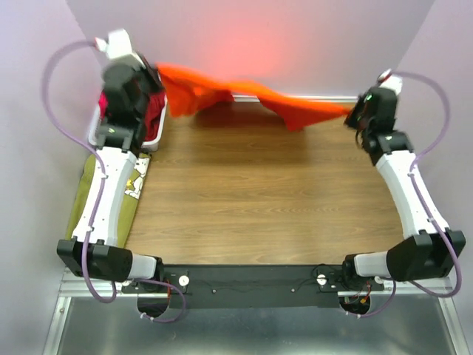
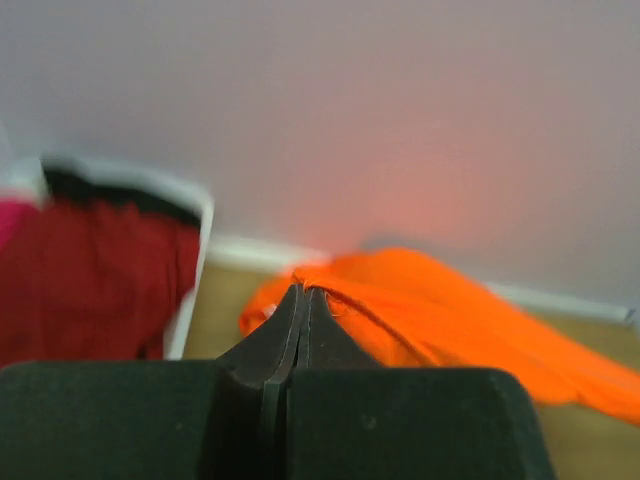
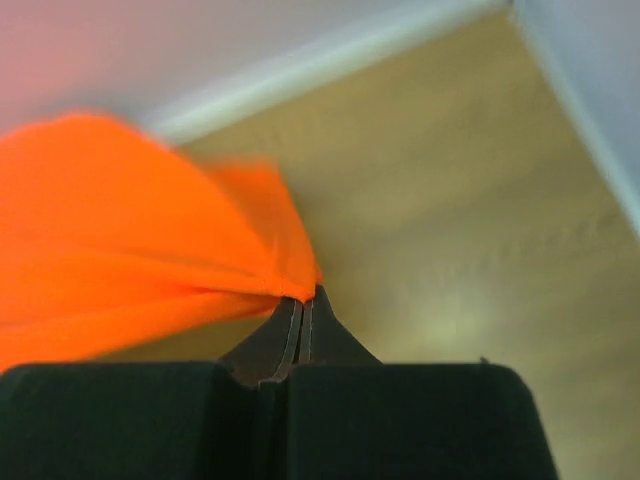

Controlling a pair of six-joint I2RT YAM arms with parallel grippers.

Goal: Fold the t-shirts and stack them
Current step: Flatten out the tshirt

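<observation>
1. The orange shirt [image 1: 244, 92] is held up along the far edge of the bench [image 1: 259, 192], close to the back wall [image 1: 295, 37]. It is strung between the two hands and sags in the middle; whether its lowest part touches the bench cannot be told
2. The left hand [image 1: 158, 72] is closed on one end of the orange shirt, just beside the basket [image 1: 94, 133]. In the left wrist view the fingers [image 2: 290, 330] are seen pressed together, with orange cloth pinched at their tips
3. The right hand [image 1: 353, 111] is closed on the other end of the shirt. In the right wrist view a gathered point of cloth is gripped between the shut fingers [image 3: 325, 335]
4. No fold is seen in the orange shirt. It is bunched and twisted rather than spread out, so laying it flat is judged not yet done
5. A dark red shirt [image 1: 154, 111] is seen heaped in the basket at the far left corner, and it is judged not yet taken out
6. An olive shirt [image 1: 83, 200] with a cartoon dog print lies along the left edge of the bench, partly hidden under the left arm. Whether it has been folded cannot be told
7. No stack is seen anywhere. The task is judged to be at an early stage, with the spreading, folding and stacking left to do
</observation>
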